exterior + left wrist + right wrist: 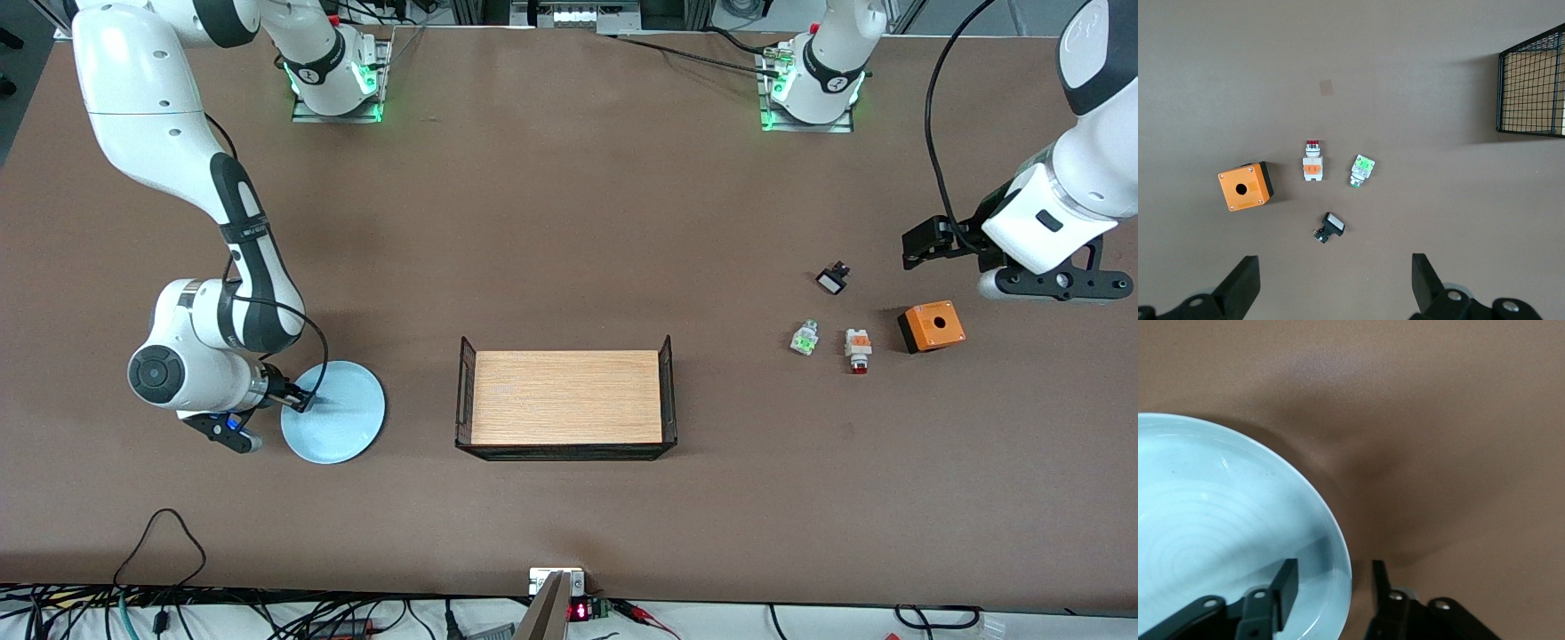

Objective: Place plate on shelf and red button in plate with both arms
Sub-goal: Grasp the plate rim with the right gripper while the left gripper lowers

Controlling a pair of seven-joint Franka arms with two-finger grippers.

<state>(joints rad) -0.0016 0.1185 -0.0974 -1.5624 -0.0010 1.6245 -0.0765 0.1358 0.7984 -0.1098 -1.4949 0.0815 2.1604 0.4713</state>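
- Right arm's end of the table first: the plate [342, 413] lies flat on the table at about nine o'clock from the wooden tray [566, 396], with a wide strip of bare table between them.
- The plate's rim is free all the way round except at its ten o'clock edge, where the right gripper [298, 397] comes in.
- The right arm folds down low, elbow bent, gripper pointing nearly straight down.
- In the right wrist view the right gripper [1331, 577] straddles the rim: one of its fingers [1288, 583] over the plate's inside, the other outside, partly parted, a gap showing, no clamp on the plate yet.
- Over at three o'clock from the tray and well apart from it, the red button [858, 349] lies on its side.
- It sits between the green-capped piece [805, 338] and the orange box [931, 325], touching neither.
- A small black-and-white piece [833, 279] sits at about eleven o'clock from the red button, also clear.
- The tray's mesh end walls stand up; its long sides are low.
- The left gripper [925, 242] hangs over bare table at twelve o'clock from the orange box, arm waiting.
- Its fingers [1238, 283] are spread wide, holding nothing.
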